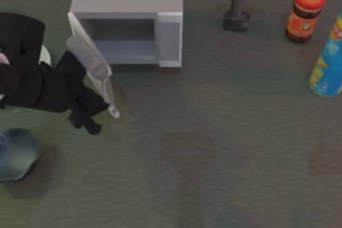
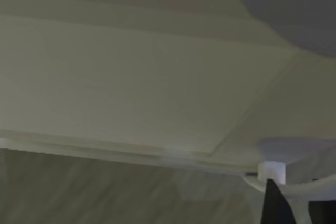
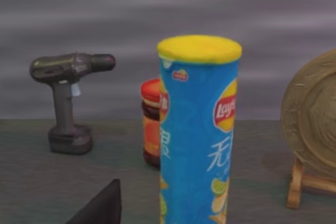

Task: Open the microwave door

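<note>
The microwave door [image 1: 91,68] already stands well open, swung out to the left from its hinge at the left front corner of the microwave [image 1: 128,4], so you can see straight into the empty cavity. Start at the table's left: a blue-grey bowl [image 1: 16,153] sits near the front edge, and just above it your left arm reaches in, its left gripper [image 1: 88,116] at the door's free edge. From above you cannot tell whether its fingers are apart or clamped on the panel, but the left wrist view helps: it shows them at the door's white handle. Further right stand a drill [image 1: 240,1], a red-lidded jar [image 1: 304,14] and a blue chip can [image 1: 328,62]. The right gripper is not visible from above. Judging by the angle, the opening looks mostly done; at most a little more swing remains.
</note>
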`<move>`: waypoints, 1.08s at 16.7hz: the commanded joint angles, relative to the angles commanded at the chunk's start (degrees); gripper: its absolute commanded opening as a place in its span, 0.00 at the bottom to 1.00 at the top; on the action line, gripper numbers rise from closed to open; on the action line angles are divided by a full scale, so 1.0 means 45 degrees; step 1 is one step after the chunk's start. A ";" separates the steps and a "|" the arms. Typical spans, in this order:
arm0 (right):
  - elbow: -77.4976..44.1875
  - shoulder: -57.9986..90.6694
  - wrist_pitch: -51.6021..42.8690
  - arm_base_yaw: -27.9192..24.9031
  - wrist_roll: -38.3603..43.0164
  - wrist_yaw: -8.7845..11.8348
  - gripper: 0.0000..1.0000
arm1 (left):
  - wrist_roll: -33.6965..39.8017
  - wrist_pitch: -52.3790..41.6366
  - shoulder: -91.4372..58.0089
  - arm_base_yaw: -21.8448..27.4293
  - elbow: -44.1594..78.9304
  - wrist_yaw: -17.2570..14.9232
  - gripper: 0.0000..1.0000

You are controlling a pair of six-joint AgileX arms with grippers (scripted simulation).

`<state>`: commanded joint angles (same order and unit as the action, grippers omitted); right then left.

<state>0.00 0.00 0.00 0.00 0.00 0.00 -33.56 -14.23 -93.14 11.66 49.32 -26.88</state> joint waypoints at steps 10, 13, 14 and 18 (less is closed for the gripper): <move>0.0000 0.0000 0.0000 0.0000 0.0000 0.0000 1.00 | -0.0461 -0.0300 -0.0074 -0.0154 0.0037 -0.0277 0.00; 0.0000 0.0000 0.0000 0.0000 0.0000 0.0000 1.00 | -0.1052 -0.0556 -0.0066 -0.0415 0.0196 -0.0571 0.00; 0.0000 0.0000 0.0000 0.0000 0.0000 0.0000 1.00 | -0.1227 -0.0662 -0.0086 -0.0495 0.0212 -0.0646 0.00; 0.0000 0.0000 0.0000 0.0000 0.0000 0.0000 1.00 | -0.1404 -0.0788 -0.0109 -0.0588 0.0222 -0.0732 0.00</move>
<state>0.00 0.00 0.00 0.00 0.00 0.00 -39.88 -17.78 -93.63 9.02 50.32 -30.18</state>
